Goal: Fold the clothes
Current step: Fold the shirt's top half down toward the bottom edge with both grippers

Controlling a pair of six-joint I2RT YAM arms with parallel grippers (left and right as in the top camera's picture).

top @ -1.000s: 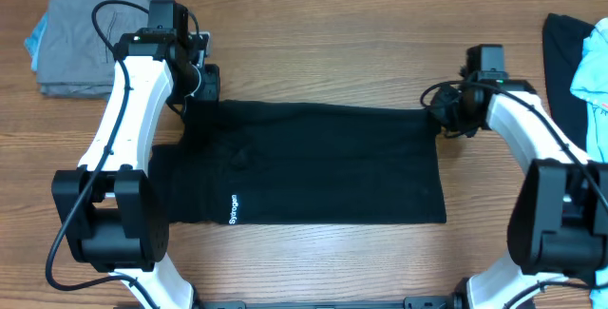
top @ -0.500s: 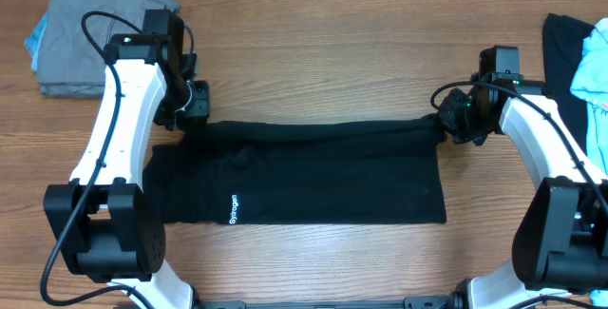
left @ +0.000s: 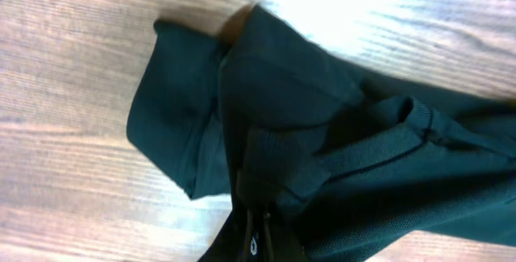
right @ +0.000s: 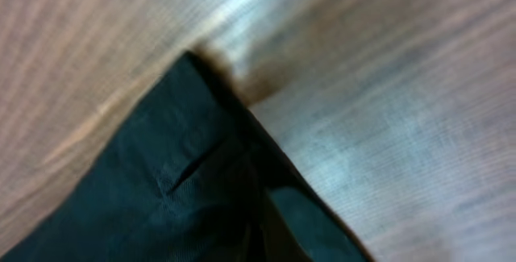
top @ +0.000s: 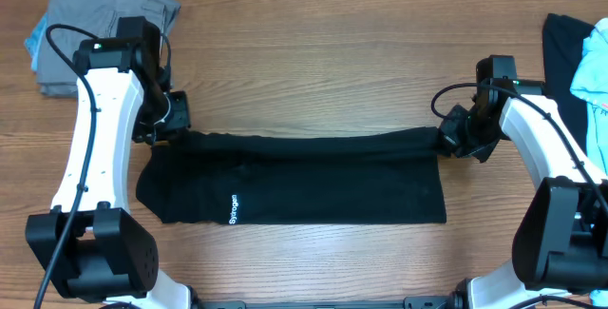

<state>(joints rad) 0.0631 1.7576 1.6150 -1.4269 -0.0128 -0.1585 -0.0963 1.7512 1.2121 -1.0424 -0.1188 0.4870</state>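
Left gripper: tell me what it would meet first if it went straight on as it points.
The black shirt itself: the left gripper is shut on its bunched edge. Beyond that, likely the wooden table, though depth is unclear.

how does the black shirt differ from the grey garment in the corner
The black shirt carries small white lettering; the grey garment shows no print. The black shirt is stretched long, its far edge pinched by the left gripper and right gripper; the grey garment sits untouched in a compact pile. Both lie on the wooden table.
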